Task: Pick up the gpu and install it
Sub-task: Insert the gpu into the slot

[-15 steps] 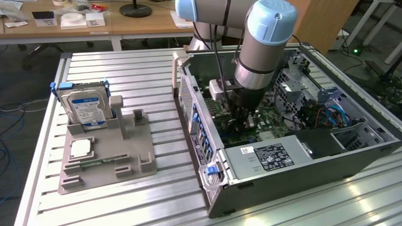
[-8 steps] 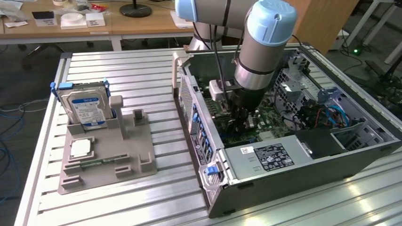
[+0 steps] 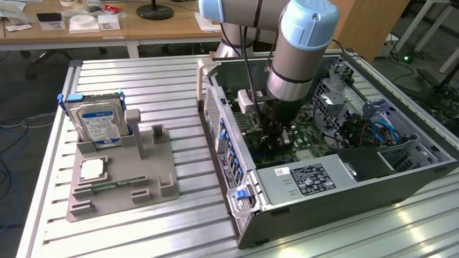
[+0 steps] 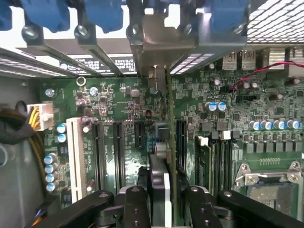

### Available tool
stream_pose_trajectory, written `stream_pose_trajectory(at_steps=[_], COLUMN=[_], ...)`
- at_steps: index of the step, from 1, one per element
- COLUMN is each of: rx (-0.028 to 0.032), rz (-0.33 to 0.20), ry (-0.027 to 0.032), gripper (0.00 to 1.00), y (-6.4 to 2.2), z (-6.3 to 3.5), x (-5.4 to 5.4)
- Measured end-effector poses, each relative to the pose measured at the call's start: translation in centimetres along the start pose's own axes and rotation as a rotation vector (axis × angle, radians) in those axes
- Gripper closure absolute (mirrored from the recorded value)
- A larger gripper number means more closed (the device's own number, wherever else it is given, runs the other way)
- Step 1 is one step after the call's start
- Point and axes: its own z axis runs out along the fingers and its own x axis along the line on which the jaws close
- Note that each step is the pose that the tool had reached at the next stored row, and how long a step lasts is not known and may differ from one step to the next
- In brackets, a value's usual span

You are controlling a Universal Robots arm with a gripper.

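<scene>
The arm reaches down into the open case [image 3: 337,177], which lies on its side on the slatted table [image 3: 143,86]. The gripper [image 3: 276,134] is low over the motherboard [image 3: 315,134], near the middle of the case.

In the wrist view the gripper [image 4: 161,199] has its black fingers [image 4: 134,204] closed on the gpu [image 4: 164,142], one on each face of the card. The gpu stands on edge, seen edge-on as a thin green board with a black cooler side, running from between the fingers toward the rear slot openings. Its metal bracket [image 4: 164,42] sits at the rear wall among the blue slot clips [image 4: 47,14]. The card lines up over the motherboard [image 4: 109,104], between the long black expansion slots [image 4: 118,152]; whether it is seated in a slot cannot be told. A memory stick [image 4: 204,161] stands just beside it, toward the CPU socket [image 4: 270,185].

In the exterior view, at 9 o'clock from the case, a grey holder [image 3: 122,183] rests on the table. A hard drive [image 3: 100,123] with a blue-white label stands upright at its far end.
</scene>
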Motion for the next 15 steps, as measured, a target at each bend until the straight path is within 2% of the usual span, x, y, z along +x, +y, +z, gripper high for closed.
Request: stream_pose_trajectory(at_steps=[15], rx=[0.0370], rz=[-0.002], ry=[-0.0015], gripper=[0.66], y=[-0.03], z=[-4.26], x=[-0.2])
